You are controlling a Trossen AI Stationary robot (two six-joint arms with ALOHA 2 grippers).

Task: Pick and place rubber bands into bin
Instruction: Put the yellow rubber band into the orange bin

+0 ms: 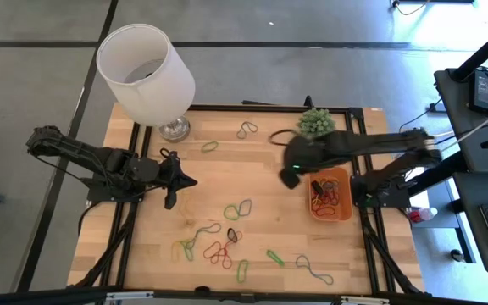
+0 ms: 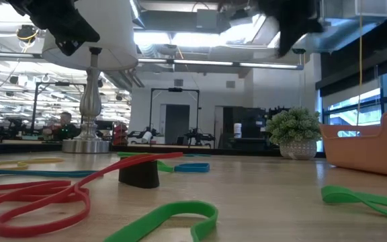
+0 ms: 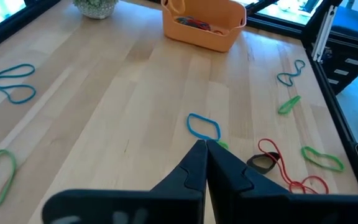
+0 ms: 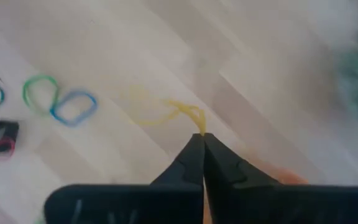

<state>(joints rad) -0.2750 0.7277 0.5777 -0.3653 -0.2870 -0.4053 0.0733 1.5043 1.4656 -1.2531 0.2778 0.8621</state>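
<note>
Right gripper [image 1: 290,178] beside bin [image 1: 346,212]; rubber bands [image 1: 214,250] scattered.

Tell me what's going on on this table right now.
Two robot arms are clearing rubber bands off a wooden table into an orange bin. The right gripper is shut on a yellow band and hangs near the bin, which already holds several bands. The left gripper is shut and empty, held over the table's left side. Many bands lie loose across the wood. A lamp and a small plant stand at the back.
</note>
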